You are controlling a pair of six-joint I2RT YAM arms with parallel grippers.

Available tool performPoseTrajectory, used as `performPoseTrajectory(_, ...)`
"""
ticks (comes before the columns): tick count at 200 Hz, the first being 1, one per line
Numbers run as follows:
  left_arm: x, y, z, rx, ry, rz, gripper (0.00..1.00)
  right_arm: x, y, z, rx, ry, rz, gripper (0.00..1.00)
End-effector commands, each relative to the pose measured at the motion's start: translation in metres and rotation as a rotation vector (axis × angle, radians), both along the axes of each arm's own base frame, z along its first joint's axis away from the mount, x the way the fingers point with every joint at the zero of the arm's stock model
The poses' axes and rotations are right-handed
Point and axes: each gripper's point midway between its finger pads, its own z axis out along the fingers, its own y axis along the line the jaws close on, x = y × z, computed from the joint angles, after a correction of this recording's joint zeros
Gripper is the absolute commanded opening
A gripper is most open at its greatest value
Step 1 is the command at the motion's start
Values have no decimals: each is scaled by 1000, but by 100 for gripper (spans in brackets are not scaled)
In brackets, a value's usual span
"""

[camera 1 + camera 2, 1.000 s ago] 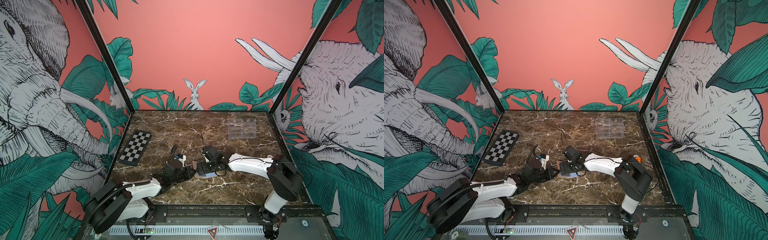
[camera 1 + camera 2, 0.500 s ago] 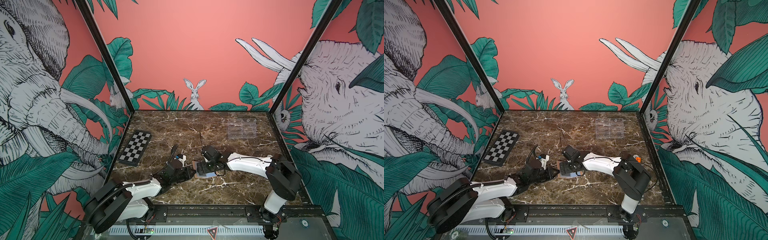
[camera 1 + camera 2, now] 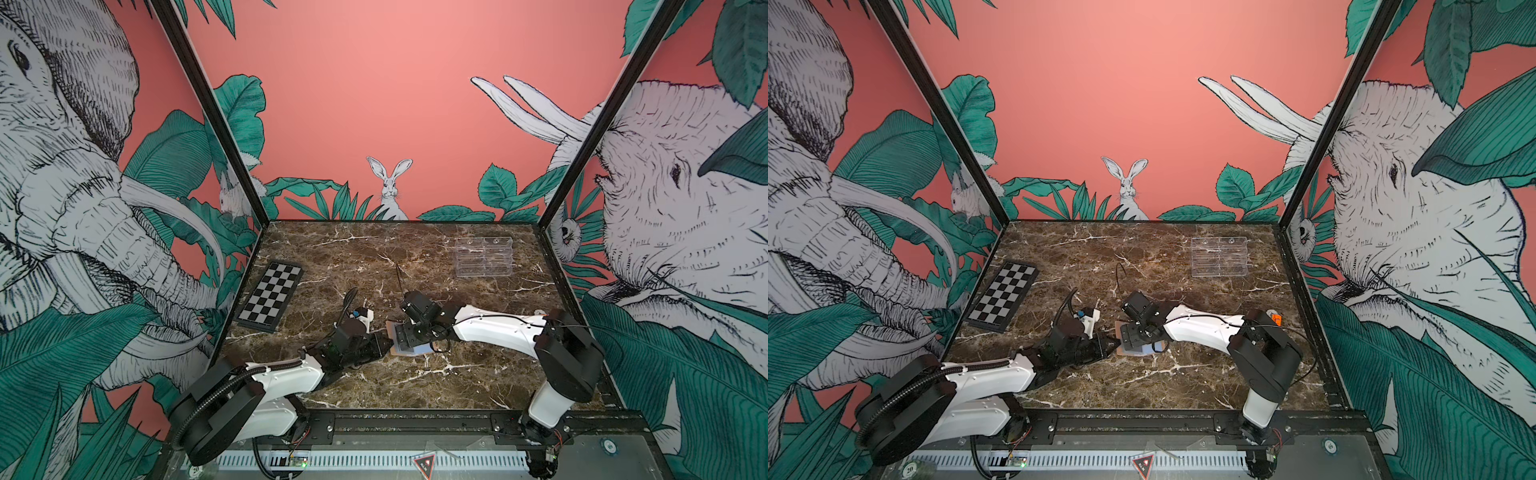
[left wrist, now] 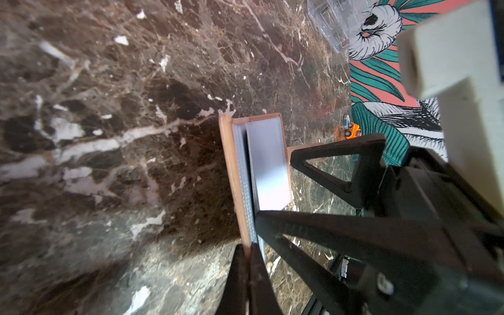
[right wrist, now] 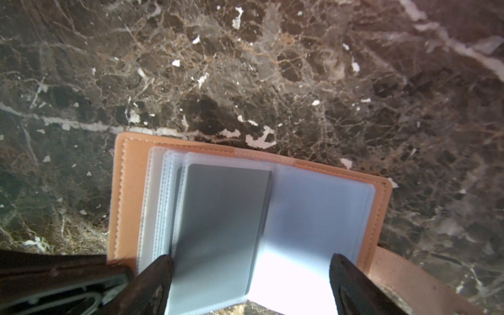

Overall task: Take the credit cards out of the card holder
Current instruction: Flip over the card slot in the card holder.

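The tan card holder [image 3: 391, 327] [image 3: 1121, 326] lies open on the marble near the table's front middle. In the right wrist view its tan cover [image 5: 125, 191] spreads flat, with clear sleeves fanned over it. One sleeve holds a dark grey credit card [image 5: 223, 207]. My left gripper [image 4: 246, 251] [image 3: 384, 345] is shut on the edge of the holder's cover [image 4: 231, 169]. My right gripper [image 5: 251, 261] [image 3: 404, 337] hangs open over the sleeves, one finger on each side of the two raised pages, gripping nothing.
A black-and-white chequered board [image 3: 270, 297] lies at the left side of the table. A clear acrylic stand [image 3: 484, 257] sits at the back right. A small orange toy car [image 4: 353, 131] rests near the right wall, behind the right arm.
My right gripper has edged slightly left over the open holder and its jaws have narrowed a little. The left gripper keeps its hold on the cover and has not moved.
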Motion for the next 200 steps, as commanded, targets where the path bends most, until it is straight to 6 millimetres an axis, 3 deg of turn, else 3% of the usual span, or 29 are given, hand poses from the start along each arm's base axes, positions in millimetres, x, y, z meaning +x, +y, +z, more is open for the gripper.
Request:
performPoseTrajectory(1,3,-3,7,4,-25,-8,0,5,-31,-3,-130,-30,-37,87)
performPoseTrajectory(72,2,0,2,22,-9,-2,0,7,-49,8,-112,-54,-72,87)
performPoseTrajectory(114,2,0,2,24,-11,-3,0,7,-45,3,-68,-29,-71,87)
performPoseTrajectory(147,1,1,-1,35,-4,-2,0,7,-58,-4,-98,-19,-98,87)
performPoseTrajectory(151,1,2,-2,38,-5,-2,0,8,-59,6,-75,-38,-104,87)
performPoseTrajectory(200,4,7,-9,122,-5,0,0,9,-70,20,46,-45,-138,89)
